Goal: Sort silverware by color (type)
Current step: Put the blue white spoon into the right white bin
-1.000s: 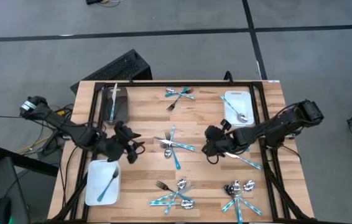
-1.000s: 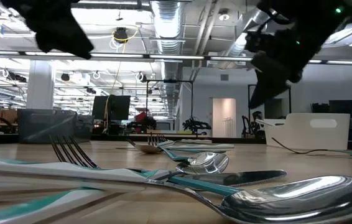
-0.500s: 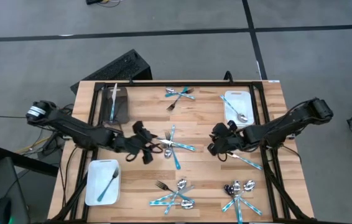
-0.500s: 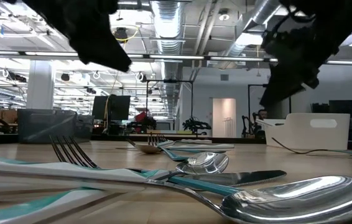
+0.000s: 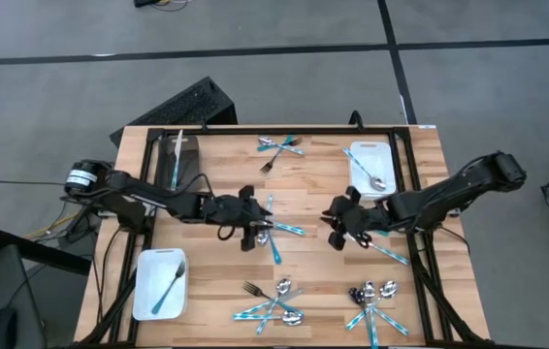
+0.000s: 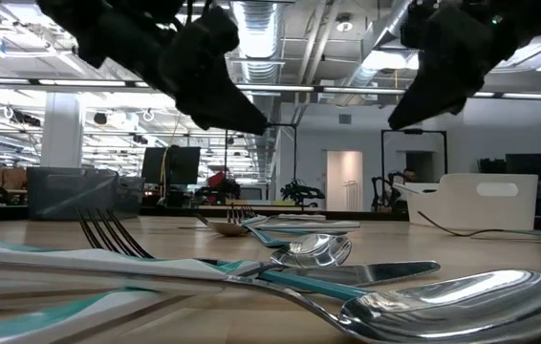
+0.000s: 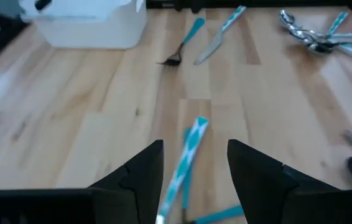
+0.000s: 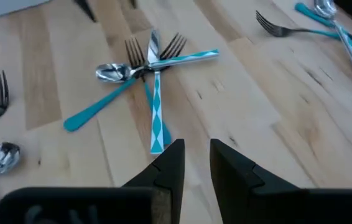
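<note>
The central cluster of silverware [image 5: 271, 229] is lying mid-table, a crossed heap of teal-handled pieces and a shiny spoon and fork, and it is now being approached from the left. Over the last second the left claw [image 5: 252, 229] has been sweeping in from the near-left part of the table [image 5: 226, 174] and is now hanging right at the cluster's left edge. In the left wrist view its fingers are standing well apart with a teal handle [image 7: 187, 152] running up between them, nothing clamped yet. That leaves it free to pass on to the far heap next.

The right claw [image 5: 339, 231] has been rising slightly and is holding off to the cluster's right, well clear of it. In the right wrist view its fingers are standing only a narrow gap apart, gripping nothing.

In the high view, the longest teal handle in the heap is running across the table, toward the right claw, while another is crossing it and pointing toward the near edge. Sorting is barely begun: a teal fork [image 5: 170, 286] is lying in the white bin [image 5: 145, 301] at near left, and several heaps are remaining.
</note>
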